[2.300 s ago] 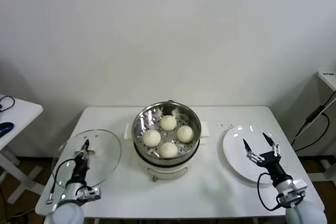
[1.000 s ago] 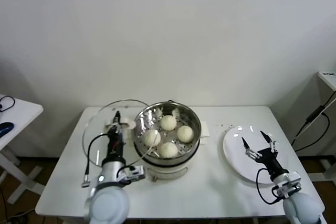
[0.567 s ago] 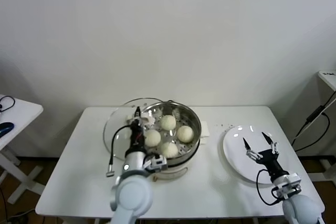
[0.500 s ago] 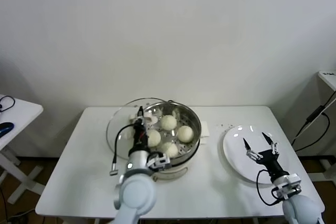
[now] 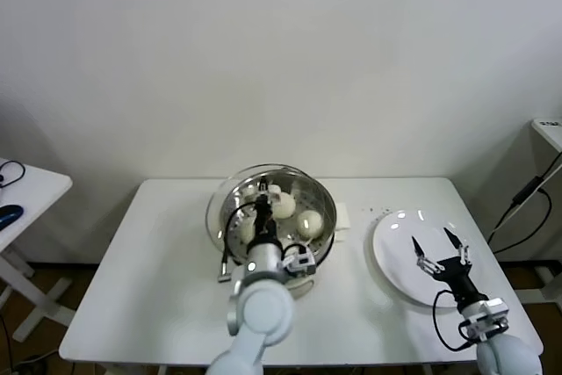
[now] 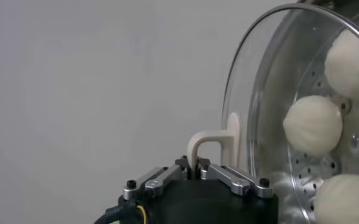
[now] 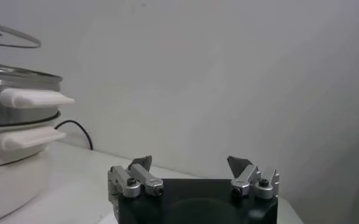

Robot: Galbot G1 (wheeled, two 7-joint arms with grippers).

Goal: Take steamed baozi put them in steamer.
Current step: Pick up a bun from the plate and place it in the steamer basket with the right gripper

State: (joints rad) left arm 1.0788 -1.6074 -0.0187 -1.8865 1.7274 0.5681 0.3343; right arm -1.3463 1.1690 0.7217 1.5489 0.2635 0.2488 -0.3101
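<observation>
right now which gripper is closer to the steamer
Left. The left gripper holds the glass lid over the steamer; the right gripper hovers above the white plate, open.

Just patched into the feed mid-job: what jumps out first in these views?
The left gripper, shut on the handle of the glass lid, holds that lid over the steamer at the table's centre. Through the glass the steamed baozi sit on the perforated basket floor. To the right, the right gripper hangs open over the bare white plate.
</observation>
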